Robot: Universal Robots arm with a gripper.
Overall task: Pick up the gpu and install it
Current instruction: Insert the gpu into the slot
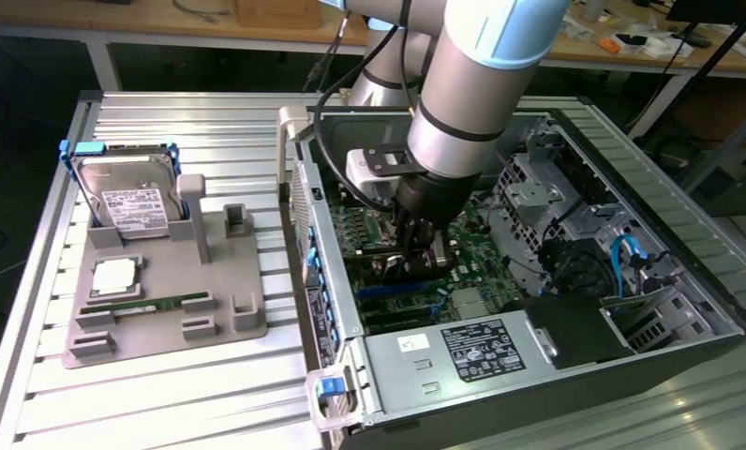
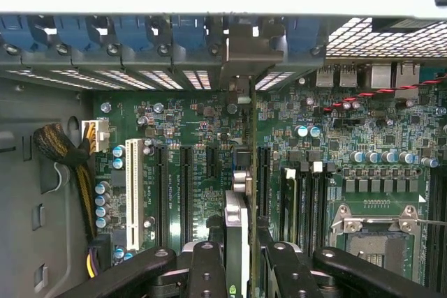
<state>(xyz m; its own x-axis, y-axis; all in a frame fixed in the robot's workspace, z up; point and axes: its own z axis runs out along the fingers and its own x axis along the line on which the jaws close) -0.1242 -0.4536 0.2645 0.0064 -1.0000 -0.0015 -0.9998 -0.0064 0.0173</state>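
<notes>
The gpu (image 2: 236, 222) shows edge-on in the wrist view, a thin card with a silver edge standing upright between my black fingers (image 2: 207, 266). My gripper (image 2: 241, 259) is shut on it. The card's metal bracket (image 2: 241, 57) reaches the rear slot openings of the case. The card stands over the black expansion slots of the green motherboard (image 2: 174, 130); I cannot tell whether it is seated. In the exterior view my gripper (image 1: 420, 246) is down inside the open computer case (image 1: 692, 281), with the dark gpu (image 1: 410, 270) below it near the board.
A white slot (image 2: 130, 186), a braided cable bundle (image 2: 59, 151) and the processor socket (image 2: 377, 232) flank the card. At the exterior view's left, a grey fixture (image 1: 160, 328) carries a hard drive (image 1: 129, 202), a chip (image 1: 114, 275) and a RAM stick (image 1: 141, 305). The power supply (image 1: 473, 352) fills the case's near end.
</notes>
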